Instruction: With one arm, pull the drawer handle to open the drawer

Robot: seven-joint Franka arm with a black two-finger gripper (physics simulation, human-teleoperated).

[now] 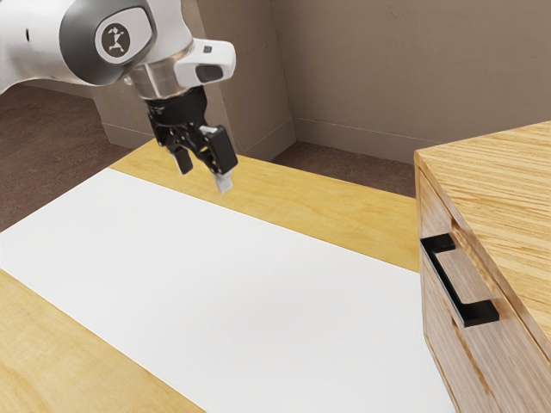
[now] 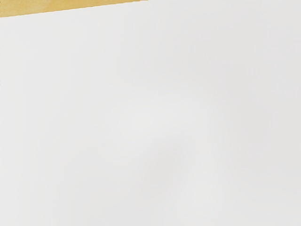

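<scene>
Open, empty jaws hang over white mat (image 1: pixel 241 292), well apart from drawer handle (image 1: pixel 447 284).

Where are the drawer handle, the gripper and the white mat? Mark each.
drawer handle (image 1: pixel 446 284), exterior view, middle of its bar.
gripper (image 1: pixel 203 170), exterior view, midway between its fingertips.
white mat (image 1: pixel 258 284), exterior view, bare middle.

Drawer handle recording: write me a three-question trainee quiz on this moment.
1. True or false: the gripper touches the drawer handle.
2. What does the gripper hover above? A) white mat B) a plate C) a sink
3. Fill in: the handle's colour is ____.
Key: 1 false; 2 A; 3 black.
</scene>
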